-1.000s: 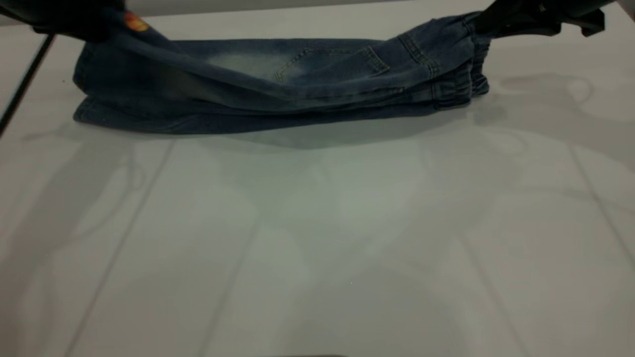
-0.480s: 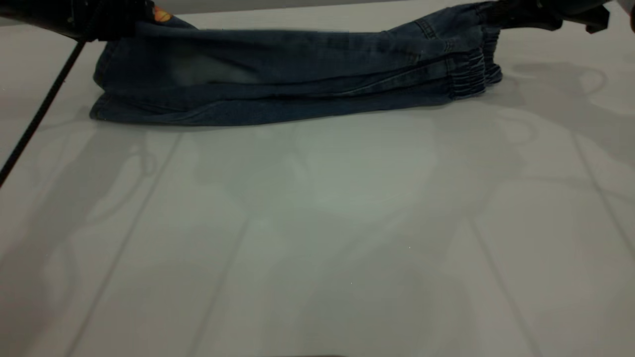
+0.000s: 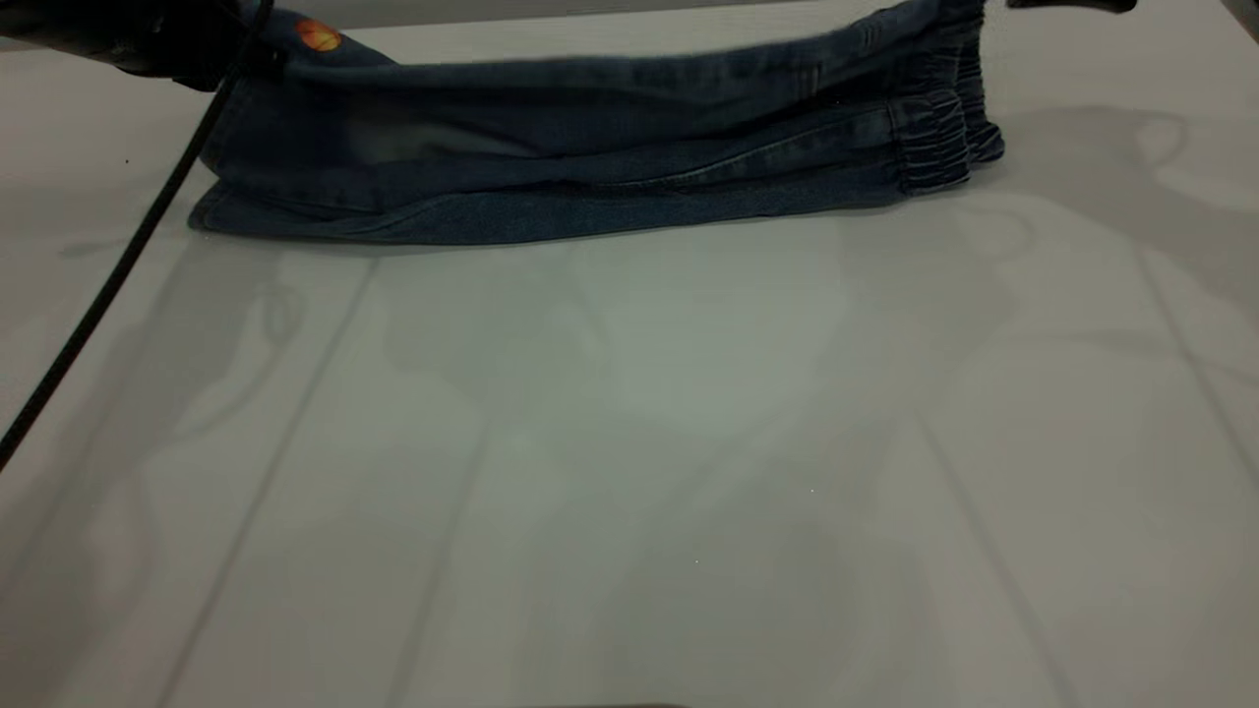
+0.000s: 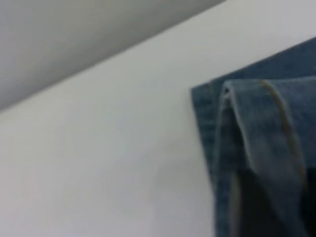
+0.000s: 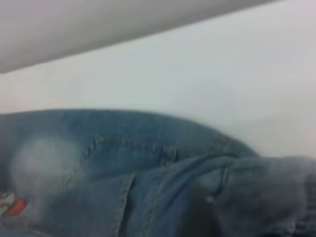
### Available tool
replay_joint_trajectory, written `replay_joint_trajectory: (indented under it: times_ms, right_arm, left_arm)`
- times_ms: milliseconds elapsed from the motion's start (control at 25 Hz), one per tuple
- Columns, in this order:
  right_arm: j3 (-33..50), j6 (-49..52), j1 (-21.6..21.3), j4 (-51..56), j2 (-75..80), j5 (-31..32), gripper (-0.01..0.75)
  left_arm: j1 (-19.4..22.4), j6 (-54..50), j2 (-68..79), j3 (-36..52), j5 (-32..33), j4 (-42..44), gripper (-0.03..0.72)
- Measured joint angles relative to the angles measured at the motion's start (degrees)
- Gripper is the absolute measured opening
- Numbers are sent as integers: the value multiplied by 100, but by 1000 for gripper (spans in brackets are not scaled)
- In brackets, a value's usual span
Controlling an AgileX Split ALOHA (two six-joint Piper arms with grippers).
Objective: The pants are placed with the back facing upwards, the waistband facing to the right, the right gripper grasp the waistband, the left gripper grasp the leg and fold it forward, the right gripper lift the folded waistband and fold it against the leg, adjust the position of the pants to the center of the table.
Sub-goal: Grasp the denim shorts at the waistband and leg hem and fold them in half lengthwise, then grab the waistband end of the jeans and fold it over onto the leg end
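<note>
The blue denim pants (image 3: 590, 147) lie folded lengthwise at the far side of the table (image 3: 629, 442), with the upper layer being let go at both ends. My left gripper (image 3: 231, 49) is at the far left, opening on the leg (image 3: 317, 36) just beside the orange basketball print. Its hem (image 4: 256, 128) shows at the right of the left wrist view. The elastic waistband (image 3: 934, 138) points right, and its top layer rises to the picture's upper edge. Only a sliver of my right gripper (image 3: 1067, 5) shows there. The waistband (image 5: 266, 187) bunches right at it, next to a back pocket (image 5: 128, 158).
The left arm's thick black cable (image 3: 118, 275) slants down across the table's left side. A grey wall (image 4: 74, 44) runs behind the table's far edge. Faint seams and shadows cross the tabletop in front of the pants.
Both grippers have carried the upper layer a short way across the table. The pants have slid slightly right. The right gripper has moved almost out of the exterior view.
</note>
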Motion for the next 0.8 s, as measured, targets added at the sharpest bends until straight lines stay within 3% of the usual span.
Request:
replay_joint_trajectory:
  times_ms: [120, 200, 280, 440, 560, 680, 800]
  right_arm:
    - [-96, -10, 0, 0, 0, -42, 631]
    - [-114, -5, 0, 0, 0, 39, 653]
    - [-126, 77, 0, -48, 0, 270, 651]
    - [-132, 534, -2, -607, 0, 862, 598]
    - [-132, 1223, -2, -1443, 0, 875, 571]
    - [-132, 1772, -2, -2251, 0, 546, 568]
    - [-142, 1941, -14, -2573, 64, 182, 574]
  left_arm:
    - [0, 397, -20, -2, -315, -540, 380]
    - [-5, 475, -108, -49, -120, -1010, 422]
    - [-41, 521, -264, -141, 466, -1286, 442]
    - [-287, 539, -666, -534, 2427, -1342, 449]
    - [-548, 539, -769, -913, 3815, -1336, 451]
    - [-767, 539, -769, -1126, 4372, -1318, 451]
    - [-879, 541, -689, -1301, 4385, -1306, 451]
